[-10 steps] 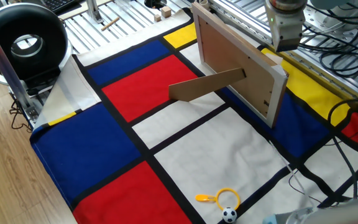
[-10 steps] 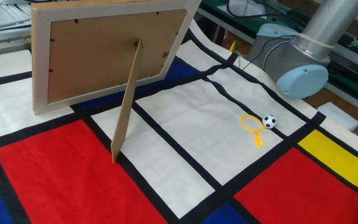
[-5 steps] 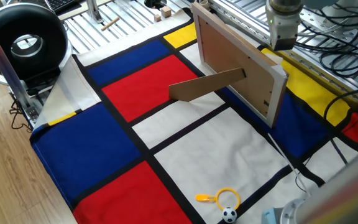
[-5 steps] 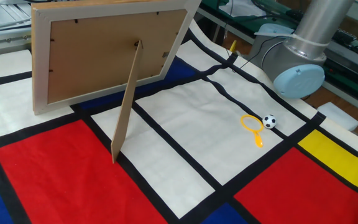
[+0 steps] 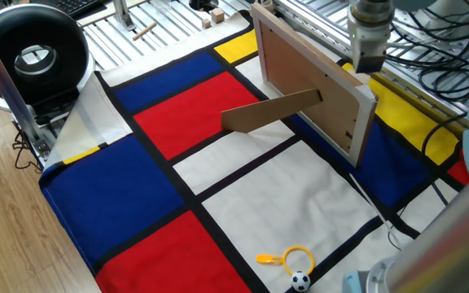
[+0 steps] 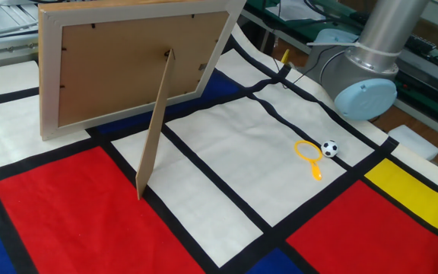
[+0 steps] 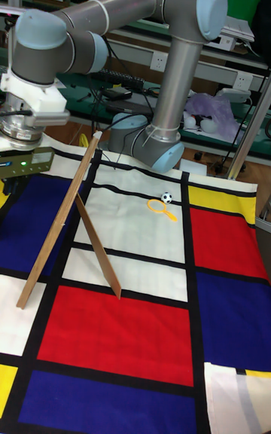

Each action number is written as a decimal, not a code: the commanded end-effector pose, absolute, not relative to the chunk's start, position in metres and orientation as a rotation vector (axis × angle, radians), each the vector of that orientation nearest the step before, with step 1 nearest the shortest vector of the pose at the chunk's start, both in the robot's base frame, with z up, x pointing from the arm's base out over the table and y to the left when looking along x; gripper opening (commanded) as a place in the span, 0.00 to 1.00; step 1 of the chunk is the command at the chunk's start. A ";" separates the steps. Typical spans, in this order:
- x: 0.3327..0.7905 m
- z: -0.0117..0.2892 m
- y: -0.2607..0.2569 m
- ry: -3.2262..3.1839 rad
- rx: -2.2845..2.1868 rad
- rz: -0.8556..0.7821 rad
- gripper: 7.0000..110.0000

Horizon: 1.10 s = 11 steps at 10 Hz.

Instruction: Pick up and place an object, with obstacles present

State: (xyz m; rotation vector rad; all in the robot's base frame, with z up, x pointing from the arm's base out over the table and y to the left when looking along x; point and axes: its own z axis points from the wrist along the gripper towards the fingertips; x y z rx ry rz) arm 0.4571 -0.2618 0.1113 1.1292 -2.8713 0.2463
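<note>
Spread over the table is a cloth (image 5: 243, 187) of red, blue, yellow and white panels edged in black, on which the picture frame (image 5: 300, 77) is propped upright on its long brown leg (image 5: 271, 110), its board back turned toward both fixed cameras. The gripper (image 5: 367, 59) is seen on the far side of the frame, its lower part in view near the frame's top corner, but the state of its jaws cannot be told. No wooden cube can be made out on the cloth, while a yellow ring with a handle (image 6: 309, 154) lies just beside a small toy football (image 6: 330, 148), well apart from the frame.
</note>
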 end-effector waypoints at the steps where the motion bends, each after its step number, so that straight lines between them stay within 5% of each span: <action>1: 0.455 0.107 -0.233 -3.014 0.861 0.060 0.00; 4: 0.453 0.107 -0.220 -3.023 0.853 -0.017 0.00; 7: 0.450 0.108 -0.249 -2.941 0.961 0.116 0.00; 11: 0.474 0.086 -0.275 -2.970 0.954 0.001 0.00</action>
